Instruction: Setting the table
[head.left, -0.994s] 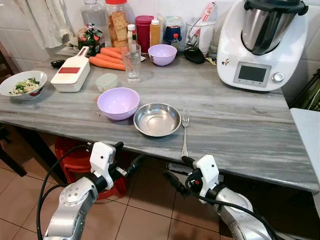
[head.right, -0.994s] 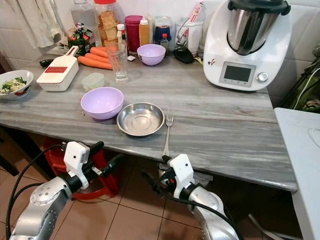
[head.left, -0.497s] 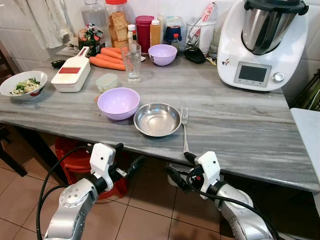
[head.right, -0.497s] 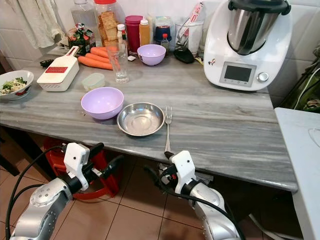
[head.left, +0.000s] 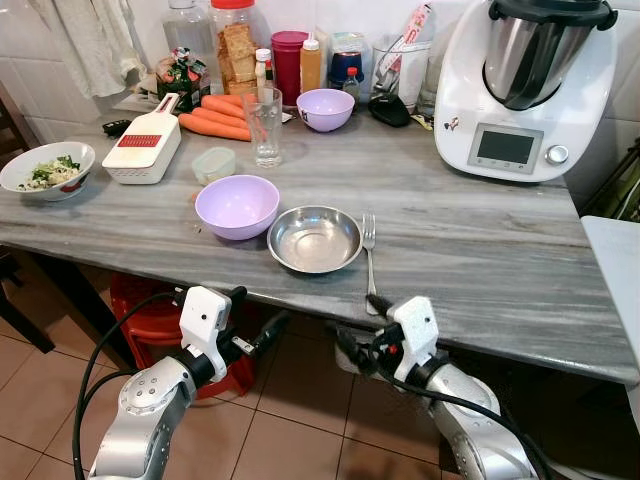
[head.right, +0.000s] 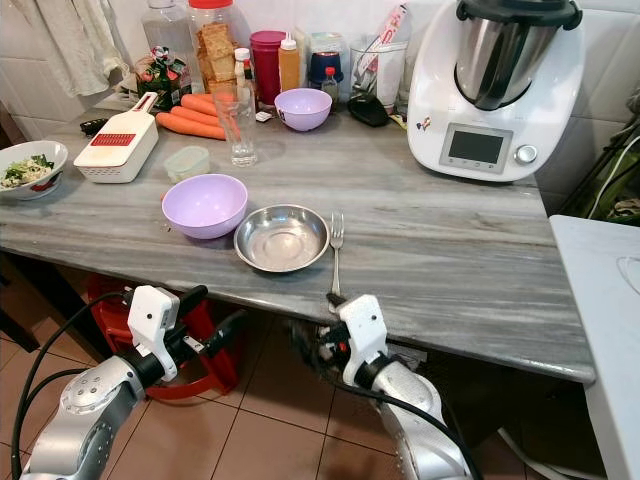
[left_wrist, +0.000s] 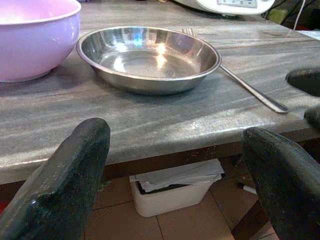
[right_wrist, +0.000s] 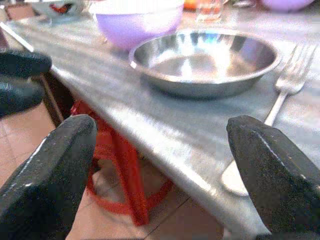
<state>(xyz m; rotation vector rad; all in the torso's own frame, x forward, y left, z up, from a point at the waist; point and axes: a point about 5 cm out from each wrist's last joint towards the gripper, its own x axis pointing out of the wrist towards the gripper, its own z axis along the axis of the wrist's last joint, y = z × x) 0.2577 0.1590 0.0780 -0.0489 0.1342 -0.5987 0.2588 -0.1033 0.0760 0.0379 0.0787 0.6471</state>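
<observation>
fork (head.left: 369, 255) just right of steel bowl (head.left: 314, 239), right hand (head.left: 360, 328) and left hand (head.left: 255, 318) in front of table edge (head.left: 250, 290), both open, empty

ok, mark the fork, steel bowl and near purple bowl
fork (head.left: 369, 258), left eye view, mid handle
steel bowl (head.left: 314, 239), left eye view, inner base
near purple bowl (head.left: 236, 204), left eye view, inside hollow

Silver arms, white wrists, black cables
</observation>
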